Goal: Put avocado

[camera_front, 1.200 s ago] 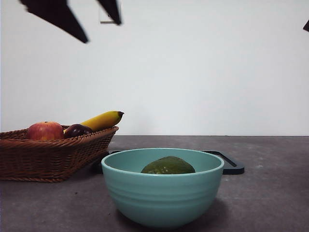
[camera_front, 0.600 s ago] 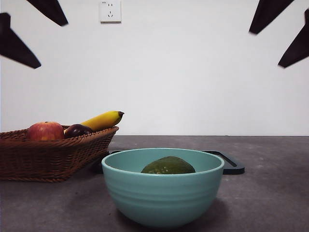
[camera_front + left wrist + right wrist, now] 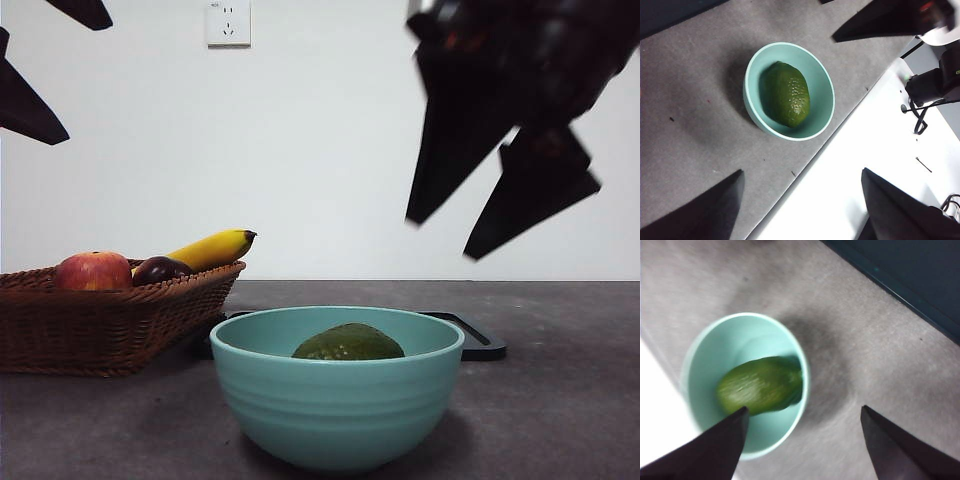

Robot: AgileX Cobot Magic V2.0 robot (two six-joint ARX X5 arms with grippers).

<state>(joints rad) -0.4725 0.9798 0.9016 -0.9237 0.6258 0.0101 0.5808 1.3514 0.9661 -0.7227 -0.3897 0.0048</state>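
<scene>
The avocado (image 3: 348,343), dull olive-green and pebbly, lies inside a teal bowl (image 3: 338,405) at the front middle of the table. It also shows in the left wrist view (image 3: 785,93) and the right wrist view (image 3: 760,385). My right gripper (image 3: 495,215) is open and empty, hanging above and to the right of the bowl. My left gripper (image 3: 25,60) is open and empty, high at the top left, far from the bowl.
A wicker basket (image 3: 110,320) at the left holds a red apple (image 3: 92,271), a dark plum (image 3: 160,269) and a banana (image 3: 212,248). A black tray (image 3: 478,342) lies behind the bowl. A wall socket (image 3: 228,22) is on the white wall.
My right gripper has come down from the top right corner toward the bowl and now looms large. My left gripper has drawn back to the top left. The avocado and bowl have not moved.
</scene>
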